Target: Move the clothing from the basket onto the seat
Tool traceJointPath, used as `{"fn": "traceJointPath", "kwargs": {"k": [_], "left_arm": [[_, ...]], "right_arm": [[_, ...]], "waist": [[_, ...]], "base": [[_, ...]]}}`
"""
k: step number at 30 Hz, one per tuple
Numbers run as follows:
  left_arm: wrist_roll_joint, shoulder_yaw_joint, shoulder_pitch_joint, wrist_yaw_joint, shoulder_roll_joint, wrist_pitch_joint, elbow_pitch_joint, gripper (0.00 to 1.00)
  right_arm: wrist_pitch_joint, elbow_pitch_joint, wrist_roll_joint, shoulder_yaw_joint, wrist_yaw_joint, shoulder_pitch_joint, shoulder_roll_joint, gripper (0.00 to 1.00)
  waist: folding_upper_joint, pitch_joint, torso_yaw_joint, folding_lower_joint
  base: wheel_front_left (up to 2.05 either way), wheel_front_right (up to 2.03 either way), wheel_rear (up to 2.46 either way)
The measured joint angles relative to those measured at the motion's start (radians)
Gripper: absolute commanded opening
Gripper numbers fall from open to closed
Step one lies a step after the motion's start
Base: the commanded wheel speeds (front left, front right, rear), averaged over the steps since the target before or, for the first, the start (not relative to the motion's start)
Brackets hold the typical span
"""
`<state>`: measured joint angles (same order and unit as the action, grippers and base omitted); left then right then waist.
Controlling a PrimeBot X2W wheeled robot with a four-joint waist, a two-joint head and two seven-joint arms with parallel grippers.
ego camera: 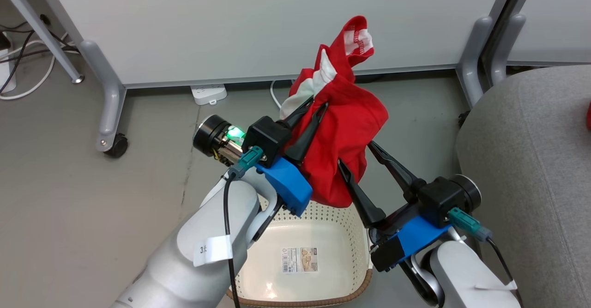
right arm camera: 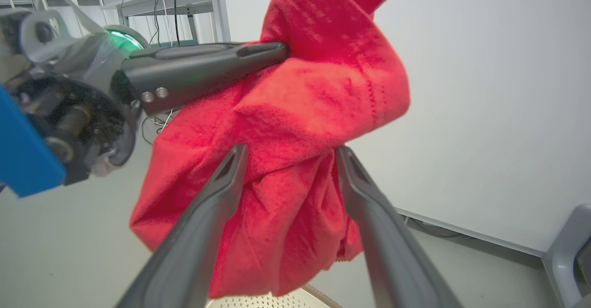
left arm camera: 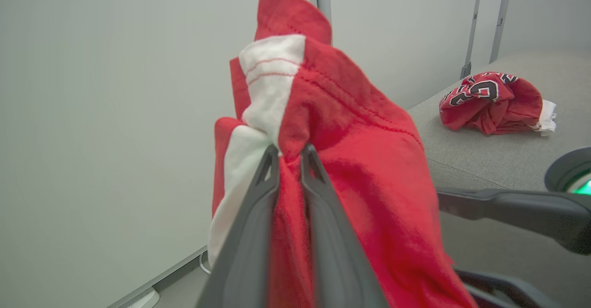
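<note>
Dangling striped garment [ego camera: 346, 128] pinched in left end effector [ego camera: 318, 102].

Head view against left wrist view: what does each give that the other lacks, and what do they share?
Head view: the basket with its sticker, and a power strip on the floor. Left wrist view: the lettered jersey bunched on the seat. Both: the left gripper shut on the striped garment, with the open right gripper by it.

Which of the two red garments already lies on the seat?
The jersey with black-and-white lettering, crumpled on the grey seat. The striped garment hangs from the left gripper above the basket.
</note>
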<state>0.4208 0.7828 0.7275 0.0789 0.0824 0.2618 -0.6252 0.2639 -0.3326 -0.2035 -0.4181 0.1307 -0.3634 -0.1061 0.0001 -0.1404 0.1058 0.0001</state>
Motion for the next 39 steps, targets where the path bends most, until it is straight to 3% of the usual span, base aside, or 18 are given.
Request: {"fn": "traceJointPath", "kwargs": {"k": [20, 21, 22, 23, 39], "left_arm": [[-0.020, 0.005, 0.029, 0.010, -0.028, 0.000, 0.013, 0.00], [-0.021, 0.005, 0.030, 0.010, -0.028, 0.000, 0.014, 0.00], [-0.021, 0.005, 0.030, 0.010, -0.029, 0.000, 0.014, 0.00], [-0.021, 0.005, 0.031, 0.010, -0.030, 0.000, 0.014, 0.00], [-0.024, 0.003, 0.032, 0.012, -0.030, 0.000, 0.015, 0.00]], "right_arm": [[0.000, -0.094, -0.069, -0.042, 0.000, -0.149, 0.024, 1.00], [0.000, -0.105, -0.069, -0.043, 0.000, -0.153, 0.024, 0.87], [0.000, -0.111, -0.069, -0.045, 0.000, -0.156, 0.024, 0.12], [0.000, -0.115, -0.069, -0.045, 0.000, -0.161, 0.025, 0.00], [0.000, -0.135, -0.074, -0.051, 0.000, -0.169, 0.028, 0.00]], "waist": [[0.0000, -0.058, 0.042, 0.0000], [0.0000, -0.059, 0.042, 0.0000], [0.0000, -0.060, 0.042, 0.0000], [0.0000, -0.061, 0.042, 0.0000], [0.0000, -0.047, 0.033, -0.0001]], "base": [[0.00, 0.00, 0.00], [0.00, 0.00, 0.00], [0.00, 0.00, 0.00], [0.00, 0.00, 0.00], [0.00, 0.00, 0.00]]}}
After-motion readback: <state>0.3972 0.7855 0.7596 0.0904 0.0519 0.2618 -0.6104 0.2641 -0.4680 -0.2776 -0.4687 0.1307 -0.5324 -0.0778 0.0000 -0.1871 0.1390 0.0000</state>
